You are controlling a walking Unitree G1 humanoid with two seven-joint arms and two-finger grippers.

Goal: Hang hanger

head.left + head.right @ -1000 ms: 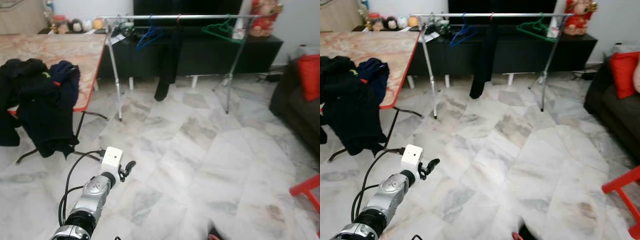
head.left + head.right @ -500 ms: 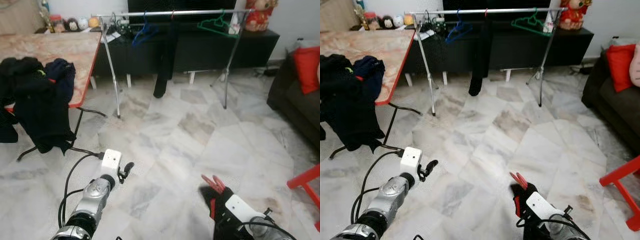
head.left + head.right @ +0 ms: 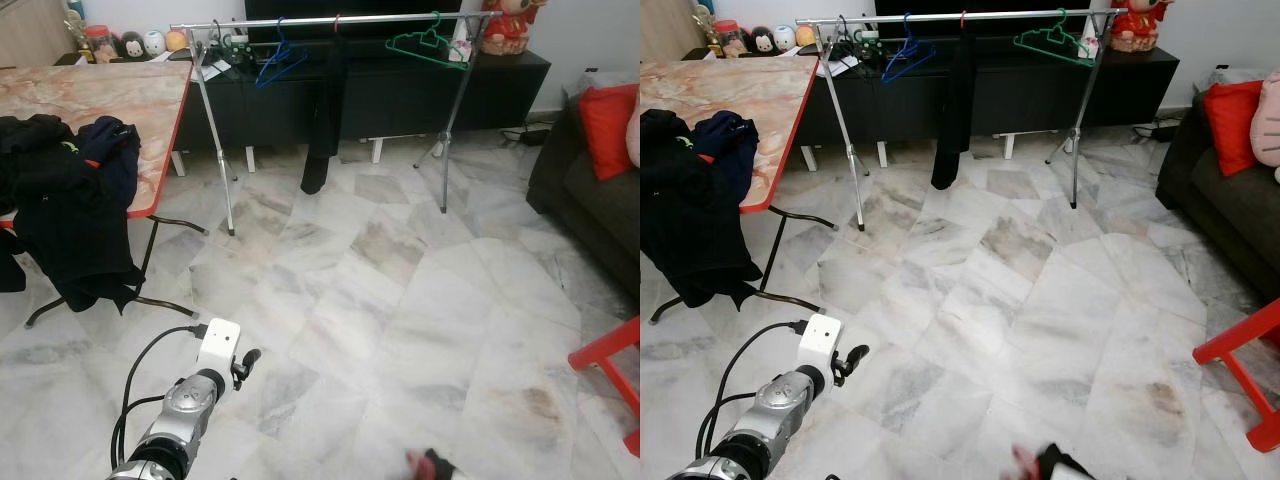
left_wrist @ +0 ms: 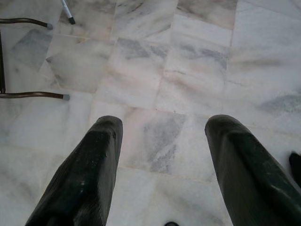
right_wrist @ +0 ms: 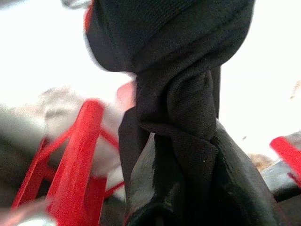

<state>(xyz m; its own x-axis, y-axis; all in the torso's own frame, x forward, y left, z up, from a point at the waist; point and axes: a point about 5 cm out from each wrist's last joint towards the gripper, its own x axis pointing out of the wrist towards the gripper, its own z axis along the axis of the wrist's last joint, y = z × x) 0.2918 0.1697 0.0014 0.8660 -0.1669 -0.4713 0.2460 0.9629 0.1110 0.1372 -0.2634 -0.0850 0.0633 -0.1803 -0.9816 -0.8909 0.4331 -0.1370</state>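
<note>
Room: marble floor (image 3: pixel 400 300), with a metal clothes rail (image 3: pixel 330 20) standing at the far side in front of a black cabinet (image 3: pixel 500 85).
Rail: a blue hanger (image 3: pixel 277 62), a dark garment (image 3: pixel 325 110) and a green hanger (image 3: pixel 428 45) hang from its bar.
Worktop: marble-patterned, red-edged (image 3: pixel 90 100), on the robot's left, with dark clothes (image 3: pixel 65 205) draped over its near edge.
Right side: dark sofa (image 3: pixel 590 180) with a red cushion (image 3: pixel 608 130); a red chair frame (image 3: pixel 610 360) nearer the robot.
Left tool (image 4: pixel 160 165): released, fingers spread wide over bare floor; its silver arm reaches forward and low.
Right tool (image 5: pixel 188 188): clenched on black cloth (image 5: pixel 178 84) that rises bunched between the fingers.
Red hanger (image 5: pixel 75 160): beside that cloth in the right wrist view, blurred, so its long axis and direction cannot be told.
Right arm: low at the bottom edge of the head views, a red tip (image 3: pixel 415 459) just showing.
</note>
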